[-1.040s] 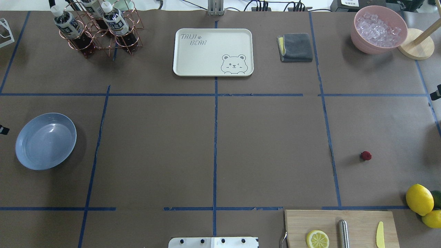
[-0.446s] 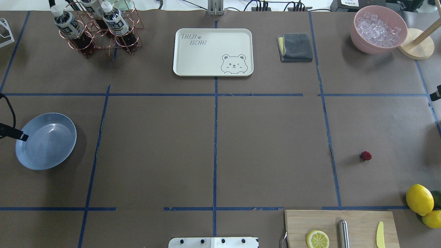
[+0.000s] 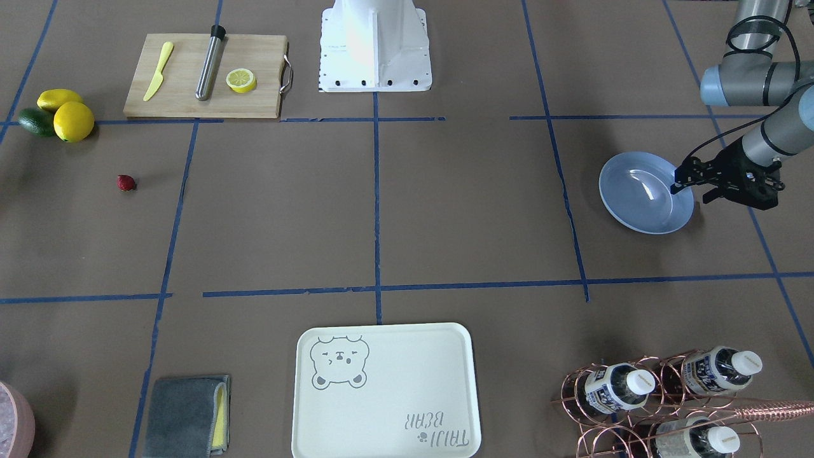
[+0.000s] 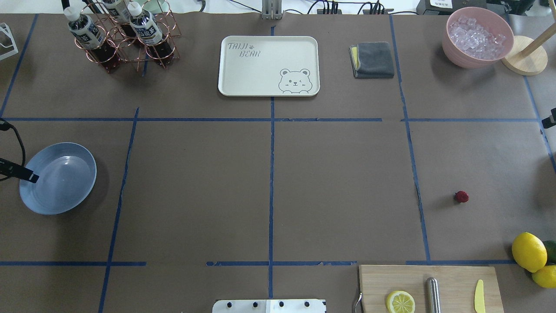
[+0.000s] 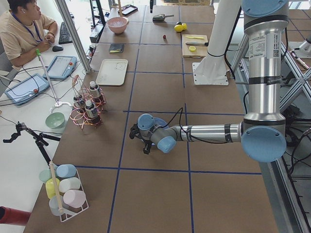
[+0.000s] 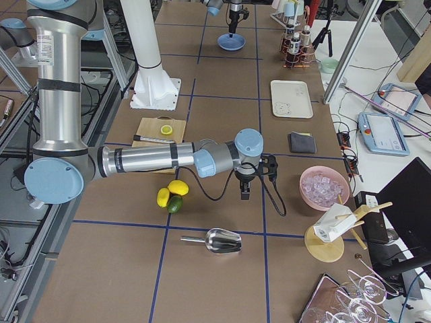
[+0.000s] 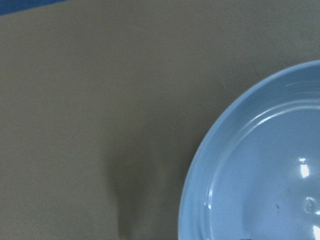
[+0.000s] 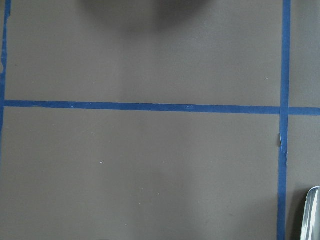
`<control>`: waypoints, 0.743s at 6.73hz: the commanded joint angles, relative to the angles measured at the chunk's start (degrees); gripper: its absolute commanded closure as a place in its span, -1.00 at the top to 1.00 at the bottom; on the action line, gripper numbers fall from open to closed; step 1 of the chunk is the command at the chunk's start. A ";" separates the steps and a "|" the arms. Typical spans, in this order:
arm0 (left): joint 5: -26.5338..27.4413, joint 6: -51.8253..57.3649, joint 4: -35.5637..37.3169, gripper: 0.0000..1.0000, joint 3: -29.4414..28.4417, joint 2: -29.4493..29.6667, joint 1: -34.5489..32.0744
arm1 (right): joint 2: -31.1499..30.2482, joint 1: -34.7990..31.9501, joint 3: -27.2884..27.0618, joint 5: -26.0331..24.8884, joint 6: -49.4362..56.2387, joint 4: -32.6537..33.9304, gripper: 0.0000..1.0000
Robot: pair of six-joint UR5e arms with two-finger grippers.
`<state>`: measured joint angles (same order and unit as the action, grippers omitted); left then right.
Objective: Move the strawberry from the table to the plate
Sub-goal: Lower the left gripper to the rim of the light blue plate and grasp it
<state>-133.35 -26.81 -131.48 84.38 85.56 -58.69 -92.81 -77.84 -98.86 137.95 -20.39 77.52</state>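
The strawberry [image 4: 461, 196] is a tiny dark-red berry lying alone on the brown table [image 4: 339, 187], in the right-hand square; it also shows in the front view [image 3: 126, 183]. The light-blue plate [image 4: 57, 178] sits empty far off at the table's left side [image 3: 645, 200]. My left gripper [image 3: 691, 192] hovers over the plate's outer rim, open with the rim between its fingers; one finger [image 4: 19, 171] pokes in from the overhead view's left edge. The left wrist view shows the plate's rim [image 7: 200, 170]. My right gripper [image 6: 244, 188] hangs above the table's right end; it is open and empty.
A cutting board [image 4: 451, 278] with a lemon half [image 4: 400, 301], a metal rod and a yellow knife lies near the front right. Lemons [image 4: 528, 251] sit at the right edge. A bear tray [image 4: 268, 65], cloth [image 4: 372, 59], ice bowl [image 4: 477, 37] and bottle rack [image 4: 124, 37] line the back.
My left gripper has come in from the left edge to above the plate's outer rim. The strawberry and plate have not moved.
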 commanded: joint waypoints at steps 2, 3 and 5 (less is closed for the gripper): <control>-0.59 0.17 -0.09 -1.00 0.69 0.57 0.33 | -0.01 0.05 0.07 0.12 0.08 0.09 1.00; -0.77 -0.17 -1.48 -1.00 0.96 0.57 0.33 | -0.01 0.05 0.07 0.12 0.08 0.09 1.00; -8.28 -0.44 -4.83 -1.00 3.75 0.40 0.15 | -0.01 0.05 -0.02 0.12 0.00 0.00 1.00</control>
<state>-137.17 -27.06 -134.86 86.30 86.08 -58.39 -92.81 -77.79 -98.80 138.08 -20.36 77.55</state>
